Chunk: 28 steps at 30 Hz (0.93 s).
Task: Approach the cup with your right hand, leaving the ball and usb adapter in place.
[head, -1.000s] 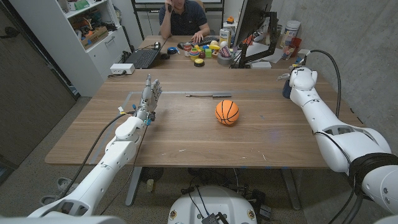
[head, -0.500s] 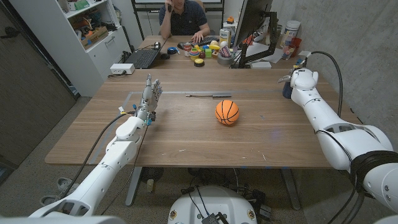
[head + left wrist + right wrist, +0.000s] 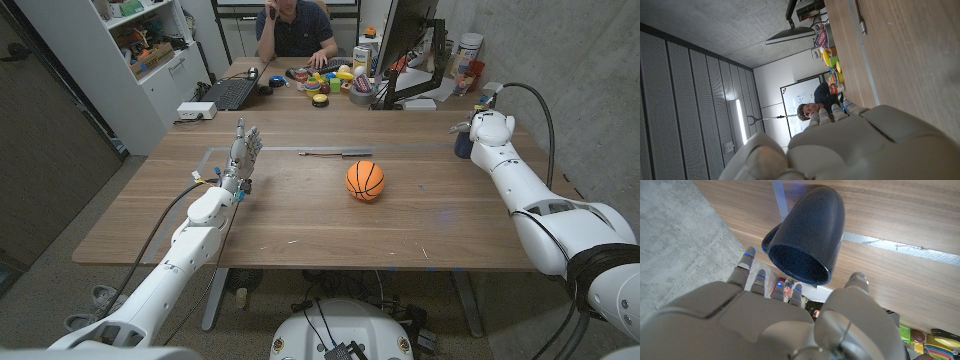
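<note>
A dark blue cup (image 3: 807,235) with a handle stands at the table's right side, its open mouth facing my right hand (image 3: 790,315). The fingers (image 3: 762,277) reach along one side of it and the thumb (image 3: 858,280) along the other, spread and not closed on it. In the head view the cup (image 3: 461,146) peeks out from behind my right hand (image 3: 478,128). An orange ball (image 3: 365,180) lies mid-table. A slim usb adapter (image 3: 340,154) lies just beyond it, also seen as the usb adapter (image 3: 860,22). My left hand (image 3: 240,156) stands upright at the left, fingers apart, holding nothing.
Tape strips (image 3: 215,152) mark the wooden table (image 3: 300,220). A second desk behind carries a laptop (image 3: 228,93), a monitor (image 3: 405,40) and colourful clutter (image 3: 340,80), with a person (image 3: 295,25) seated there. A concrete wall (image 3: 560,70) runs close on the right.
My right arm has edged slightly further right, away from the cup. The ball, usb adapter and left hand have not moved.
</note>
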Available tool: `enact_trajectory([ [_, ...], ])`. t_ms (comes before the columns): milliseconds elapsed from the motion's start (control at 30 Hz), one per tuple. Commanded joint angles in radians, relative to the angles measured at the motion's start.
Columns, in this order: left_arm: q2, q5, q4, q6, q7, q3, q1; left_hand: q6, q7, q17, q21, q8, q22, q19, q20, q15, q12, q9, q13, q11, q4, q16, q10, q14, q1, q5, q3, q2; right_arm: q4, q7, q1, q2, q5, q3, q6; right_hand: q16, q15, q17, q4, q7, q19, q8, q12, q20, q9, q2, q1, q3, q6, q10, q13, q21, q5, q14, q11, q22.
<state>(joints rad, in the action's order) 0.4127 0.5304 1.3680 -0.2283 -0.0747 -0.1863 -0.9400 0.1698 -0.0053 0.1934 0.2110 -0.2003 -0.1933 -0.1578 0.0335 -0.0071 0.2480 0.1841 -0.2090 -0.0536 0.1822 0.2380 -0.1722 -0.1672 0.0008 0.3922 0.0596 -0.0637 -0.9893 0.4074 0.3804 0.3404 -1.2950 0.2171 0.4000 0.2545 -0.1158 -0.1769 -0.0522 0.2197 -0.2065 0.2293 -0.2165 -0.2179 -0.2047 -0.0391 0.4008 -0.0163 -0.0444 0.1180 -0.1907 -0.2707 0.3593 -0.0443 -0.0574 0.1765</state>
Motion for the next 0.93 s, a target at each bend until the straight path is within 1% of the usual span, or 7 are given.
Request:
enact_trajectory([
  [33,-0.002,-0.004,0.009,0.003,0.005,0.0,-0.007,0.184,0.0,0.001,0.006,-0.003,-0.002,-0.011,0.011,0.002,-0.001,0.001,0.003,0.003,0.003,0.004,-0.232,-0.179,0.002,0.005,0.006,-0.106,-0.016,0.006,0.008,0.007,0.008,-0.008,0.001,-0.006,0.0,-0.002,-0.002,0.002,-0.006,0.004,0.003,-0.001,-0.001,-0.001,0.013,-0.008,0.006,-0.001,-0.002,0.004,0.007,0.012,-0.006,0.003],
  [400,-0.005,-0.003,-0.007,-0.002,-0.003,0.0,0.004,0.183,0.0,-0.001,0.004,0.0,-0.001,-0.011,0.011,0.003,-0.009,0.001,0.009,0.003,0.003,0.003,-0.229,-0.179,0.001,0.006,0.007,-0.106,-0.019,0.005,0.012,0.007,0.011,-0.011,-0.003,-0.007,0.004,-0.002,-0.004,0.002,-0.017,0.002,0.003,-0.001,0.0,0.003,0.019,-0.009,0.01,-0.01,-0.002,0.007,0.008,0.02,-0.007,0.003],
  [767,-0.002,0.001,-0.016,-0.001,-0.009,0.005,0.008,0.182,0.0,-0.002,0.003,0.002,-0.001,-0.011,0.011,0.002,-0.016,0.0,0.014,0.002,0.003,0.003,-0.227,-0.179,0.001,0.007,0.007,-0.106,0.024,0.009,-0.019,-0.006,0.01,0.006,-0.007,-0.012,0.006,-0.002,-0.005,0.002,-0.028,-0.001,0.005,-0.001,0.001,0.006,0.026,-0.011,0.013,-0.013,-0.002,0.011,0.009,0.019,-0.006,0.002],
  [800,-0.002,0.001,-0.016,-0.002,-0.008,0.006,0.008,0.182,0.001,-0.002,0.003,0.002,-0.001,-0.011,0.011,0.003,-0.017,0.0,0.015,0.003,0.003,0.003,-0.227,-0.179,0.001,0.007,0.007,-0.106,0.026,0.006,-0.02,-0.008,0.01,0.006,-0.002,-0.014,0.003,-0.002,-0.006,0.002,-0.03,-0.002,0.007,-0.002,0.001,0.007,0.027,-0.012,0.013,-0.011,-0.002,0.013,0.009,0.015,-0.002,0.002],
  [933,-0.002,0.002,-0.018,-0.003,-0.01,0.007,0.009,0.182,0.001,-0.002,0.002,0.003,-0.001,-0.01,0.01,0.003,-0.022,0.0,0.016,0.0,0.003,0.003,-0.23,-0.179,0.001,0.007,0.007,-0.106,0.025,0.0,-0.02,-0.009,0.011,0.009,-0.004,-0.015,0.002,-0.002,-0.006,0.002,-0.032,-0.003,0.008,-0.002,0.001,0.008,0.029,-0.013,0.012,-0.01,-0.002,0.015,0.009,0.015,-0.003,0.002],
])
